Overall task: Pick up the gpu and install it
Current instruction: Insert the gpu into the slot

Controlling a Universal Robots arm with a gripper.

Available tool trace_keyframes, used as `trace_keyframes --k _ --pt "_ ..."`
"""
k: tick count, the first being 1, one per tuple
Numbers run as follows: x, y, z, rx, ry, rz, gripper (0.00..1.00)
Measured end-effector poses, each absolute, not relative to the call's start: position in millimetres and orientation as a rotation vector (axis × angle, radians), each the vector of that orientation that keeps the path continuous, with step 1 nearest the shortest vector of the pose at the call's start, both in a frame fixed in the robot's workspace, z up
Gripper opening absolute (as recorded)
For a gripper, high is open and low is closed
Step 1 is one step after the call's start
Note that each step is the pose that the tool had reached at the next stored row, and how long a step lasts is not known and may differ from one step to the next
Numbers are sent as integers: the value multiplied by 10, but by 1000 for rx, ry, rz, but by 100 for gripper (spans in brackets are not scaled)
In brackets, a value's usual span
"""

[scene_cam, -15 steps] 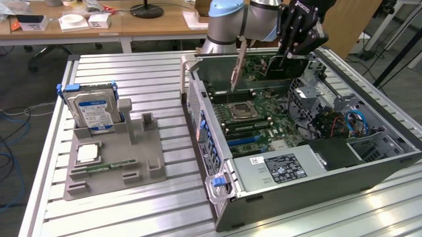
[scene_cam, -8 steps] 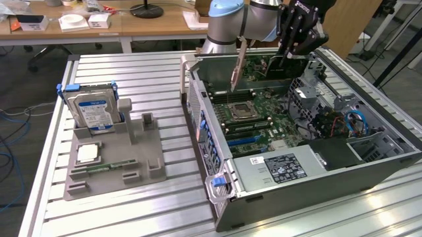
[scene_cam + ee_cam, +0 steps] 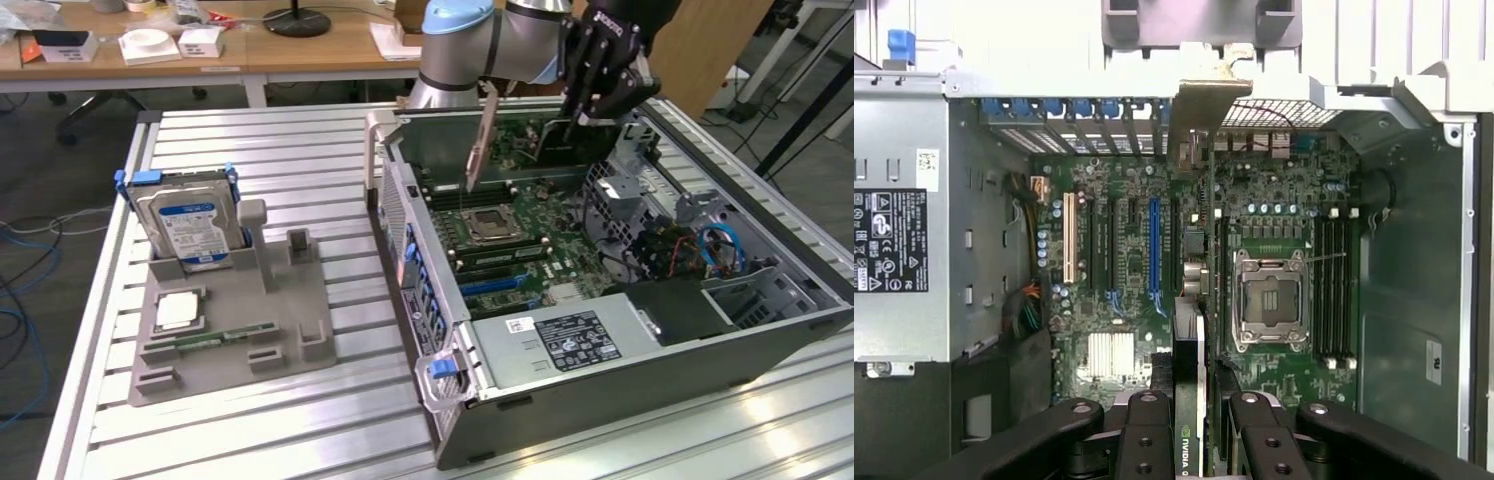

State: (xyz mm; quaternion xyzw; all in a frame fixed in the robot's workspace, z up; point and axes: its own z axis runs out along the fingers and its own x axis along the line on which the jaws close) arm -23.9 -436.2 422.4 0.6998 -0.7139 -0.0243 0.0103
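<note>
**Operator:** Where does the gpu (image 3: 1194,360) lie relative to the pincer (image 3: 1199,410)?

**Technician:** Inside it; the gpu stands on edge between the two fingers (image 3: 1144,430), gripped near one end; in the exterior view the pincer (image 3: 583,112) hangs over the far end of the open computer case (image 3: 400,200); the gpu (image 3: 478,135) reaches from it toward the exterior view's left.

**Operator:** State the long axis.

**Technician:** Roughly level; it runs from the pincer out to the metal bracket end; that end points at the row of rear openings in the case wall; the faces of the gpu are upright; the lower edge is judged to be the one that faces the motherboard (image 3: 534,230).

**Operator:** Which relation governs the seating?

**Technician:** The line of the gpu against the slots; seen from the wrist, its edge lies between the blue slot (image 3: 1152,250) and the processor socket (image 3: 1267,300); it runs parallel to the blue slot and beside it, not over it; the gpu is raised above the board and apart from it; whether a slot sits directly beneath cannot be told, since the gpu itself covers that strip.

**Operator:** State of the pincer?

**Technician:** Partly closed; the jaws stand narrow, one pressed to each face of the gpu; it touches nothing else.

**Operator:** Anything else nearby?

**Technician:** A hard drive (image 3: 187,215) stands upright in a grey holder (image 3: 227,340) on the table (image 3: 267,420); it is well apart, on the exterior view's left.
</note>
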Motion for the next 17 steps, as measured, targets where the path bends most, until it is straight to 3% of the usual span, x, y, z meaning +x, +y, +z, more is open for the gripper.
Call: trace_keyframes --k 17 --pt "-239 -4362 3975 2185 -2230 -73 27"
